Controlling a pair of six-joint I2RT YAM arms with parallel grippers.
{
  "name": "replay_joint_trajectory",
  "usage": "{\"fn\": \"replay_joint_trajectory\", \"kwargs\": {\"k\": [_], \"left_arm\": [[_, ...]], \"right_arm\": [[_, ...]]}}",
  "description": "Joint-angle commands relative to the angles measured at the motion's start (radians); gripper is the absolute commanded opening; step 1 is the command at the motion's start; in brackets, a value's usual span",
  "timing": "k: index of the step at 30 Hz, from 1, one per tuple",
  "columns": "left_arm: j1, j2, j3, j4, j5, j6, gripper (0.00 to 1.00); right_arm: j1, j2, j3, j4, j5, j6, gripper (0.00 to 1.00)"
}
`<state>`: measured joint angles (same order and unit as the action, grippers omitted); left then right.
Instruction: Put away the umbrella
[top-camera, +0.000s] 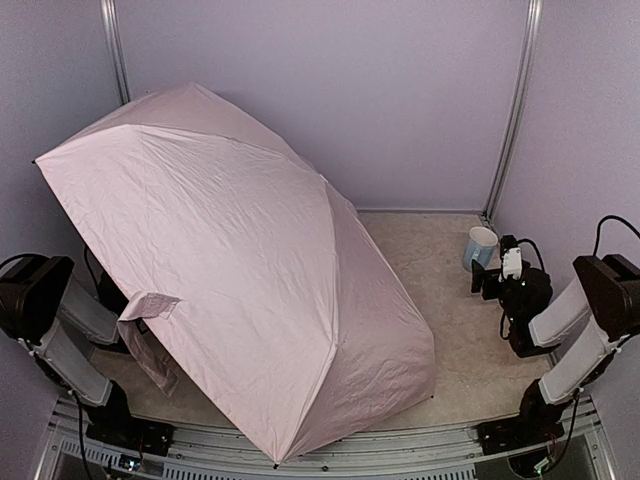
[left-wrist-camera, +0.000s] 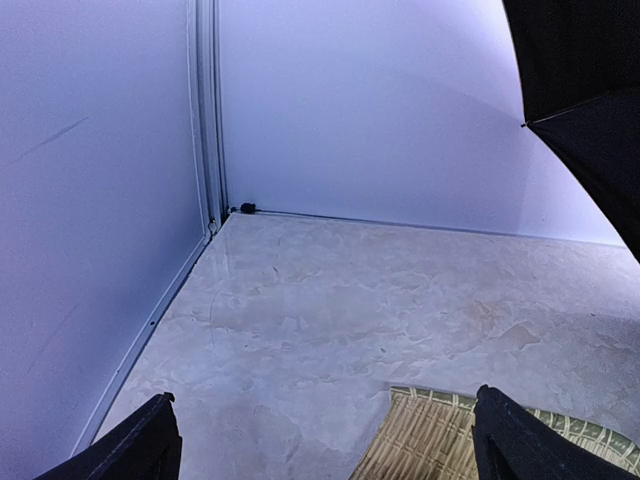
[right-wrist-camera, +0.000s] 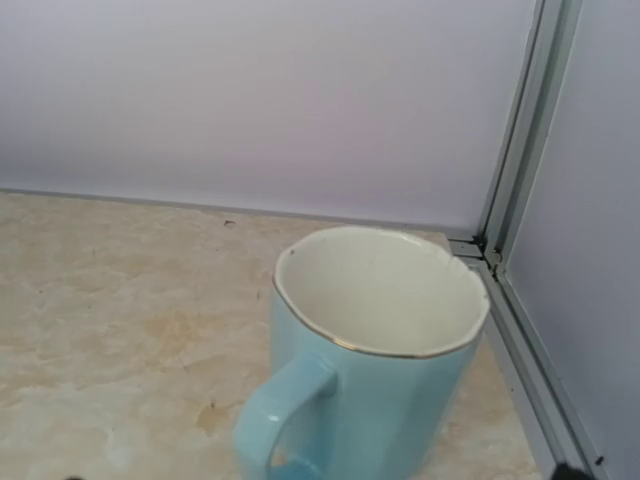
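The umbrella (top-camera: 230, 260) stood open and tilted, its pink canopy covering the left and middle of the bench (top-camera: 455, 340), its strap (top-camera: 150, 305) hanging at the near left. The left tool (left-wrist-camera: 325, 400) had its fingers wide apart, holding nothing, above a woven tray (left-wrist-camera: 440, 440). The right tool (top-camera: 486, 282) sat just beside a blue mug (top-camera: 481, 246) in the far right corner. Its fingers were wide apart.

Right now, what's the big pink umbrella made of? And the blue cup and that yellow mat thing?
The umbrella looks like thin matte fabric, since it creases. The cup seems glazed ceramic: glossy, with a thin gold rim. The mat looks like woven straw or rattan, showing criss-crossed strands.
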<state>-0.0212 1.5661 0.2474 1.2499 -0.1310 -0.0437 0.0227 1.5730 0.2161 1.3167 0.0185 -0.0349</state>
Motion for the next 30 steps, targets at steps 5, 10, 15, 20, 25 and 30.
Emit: {"fn": "replay_joint_trajectory", "kwargs": {"k": [5, 10, 15, 20, 25, 30], "left_arm": [[-0.006, -0.101, 0.094, -0.162, 0.043, 0.029, 0.99], [-0.012, -0.261, 0.217, -0.434, 0.022, -0.041, 0.99], [-0.061, -0.418, 0.255, -0.722, 0.127, -0.185, 0.9], [-0.362, -0.591, 0.253, -0.982, 0.08, -0.162, 0.89], [-0.549, -0.709, 0.187, -0.984, 0.122, -0.208, 0.89], [-0.625, -0.684, 0.133, -0.977, 0.086, -0.117, 0.92]], "right_arm": [[-0.012, 0.008, 0.013, 0.016, -0.002, 0.001, 1.0], [-0.011, -0.048, 0.048, -0.085, -0.03, -0.014, 1.0], [-0.012, -0.26, 0.21, -0.511, -0.038, 0.026, 1.0], [-0.012, -0.412, 0.294, -0.677, -0.267, 0.056, 1.0], [-0.012, -0.462, 0.415, -0.812, -0.525, 0.09, 1.0], [-0.012, -0.465, 0.543, -0.92, -0.695, 0.104, 1.0]]}}
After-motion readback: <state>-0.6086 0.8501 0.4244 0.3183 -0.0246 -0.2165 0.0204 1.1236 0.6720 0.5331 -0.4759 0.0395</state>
